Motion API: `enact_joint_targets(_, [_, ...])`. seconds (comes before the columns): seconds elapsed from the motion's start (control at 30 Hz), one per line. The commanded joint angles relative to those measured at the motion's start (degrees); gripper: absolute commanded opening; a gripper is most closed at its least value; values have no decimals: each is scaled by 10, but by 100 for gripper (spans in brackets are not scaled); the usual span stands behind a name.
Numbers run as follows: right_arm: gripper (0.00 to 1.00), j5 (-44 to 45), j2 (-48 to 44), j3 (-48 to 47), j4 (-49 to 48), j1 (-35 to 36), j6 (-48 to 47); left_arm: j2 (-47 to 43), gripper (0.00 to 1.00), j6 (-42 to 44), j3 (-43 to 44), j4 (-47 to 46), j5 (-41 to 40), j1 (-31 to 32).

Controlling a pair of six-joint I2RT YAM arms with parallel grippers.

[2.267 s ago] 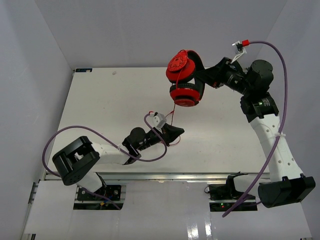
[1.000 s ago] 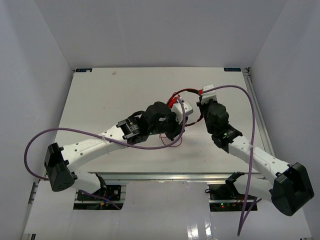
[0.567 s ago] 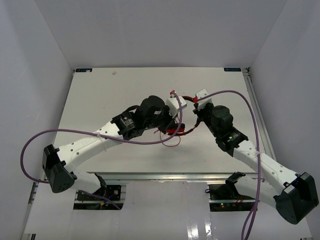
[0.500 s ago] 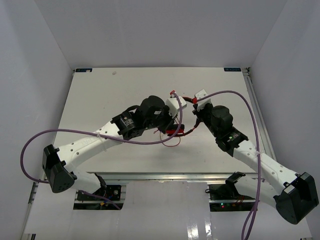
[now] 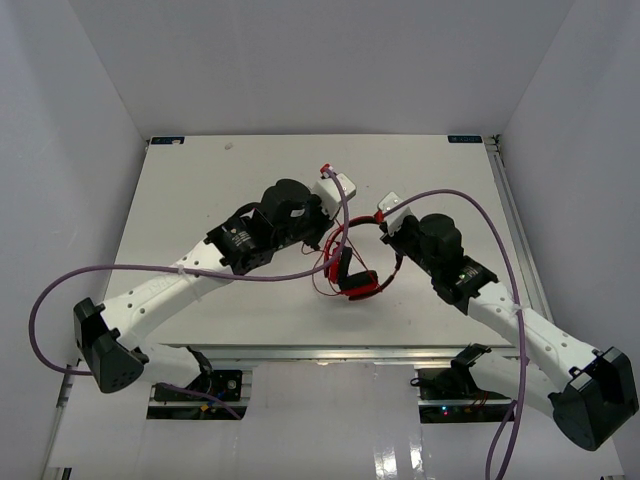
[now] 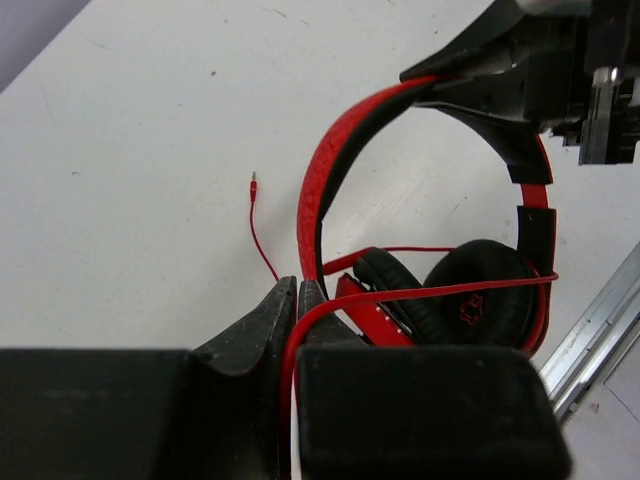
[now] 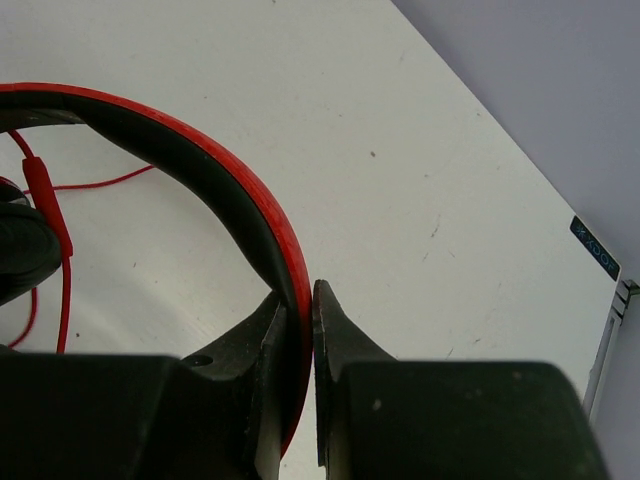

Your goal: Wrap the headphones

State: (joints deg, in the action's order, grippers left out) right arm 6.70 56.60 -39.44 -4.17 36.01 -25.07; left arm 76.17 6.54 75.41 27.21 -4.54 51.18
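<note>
My left gripper [image 6: 297,292], pinching the cable [image 6: 430,291], has drawn back — likely 1 wrap on the headphones [image 5: 360,284] — right gripper [image 7: 298,297] clamps the headband [image 7: 215,170].

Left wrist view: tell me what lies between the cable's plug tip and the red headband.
Bare white table, shown in the left wrist view. The plug lies apart from the headband; its thin cable trails down, not across that gap.
</note>
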Motion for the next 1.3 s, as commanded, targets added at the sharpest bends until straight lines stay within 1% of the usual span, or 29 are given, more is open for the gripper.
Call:
enact_joint_targets(0.0, [8, -47, -18, -17, 2, 5, 6, -30, 13, 9, 7, -16, -21, -15])
enact_joint_targets(0.13, [8, -110, -28, -43, 45, 4, 28, -36, 9, 9, -26, -24, -18, -43])
enact_joint_targets(0.27, [8, -217, -36, -95, 120, -8, 67, -59, 5, -6, -81, -60, 12, -107])
enact_joint_targets(0.3, [8, -236, -38, -111, 132, -13, 77, -65, 5, -12, -98, -69, 24, -122])
enact_joint_targets(0.4, [8, -293, -36, -147, 158, -24, 108, -80, 4, -40, -137, -112, 96, -175])
enact_joint_targets(0.43, [8, -307, -36, -157, 162, -27, 119, -81, 4, -41, -147, -113, 99, -176])
enact_joint_targets(0.47, [8, -328, -31, -176, 167, -34, 140, -83, 4, -52, -156, -130, 127, -186])
enact_joint_targets(0.57, [8, -350, -15, -213, 168, -46, 186, -95, 8, -84, -201, -187, 174, -189])
enact_joint_targets(0.73, [8, -371, 17, -282, 168, -84, 272, -148, 20, -144, -287, -315, 249, -190])
enact_joint_targets(0.83, [8, -390, 37, -313, 167, -106, 312, -165, 21, -180, -318, -373, 284, -190])
enact_joint_targets(1.0, [8, -404, 63, -345, 162, -126, 365, -160, 23, -222, -353, -459, 318, -189])
enact_joint_targets(1.1, [8, -404, 69, -351, 153, -136, 393, -149, 24, -248, -368, -507, 332, -189])
enact_joint_targets(1.17, [8, -400, 74, -353, 147, -142, 419, -140, 24, -266, -382, -555, 346, -189])
enact_joint_targets(1.27, [8, -393, 83, -360, 139, -158, 452, -105, 24, -306, -395, -612, 361, -188])
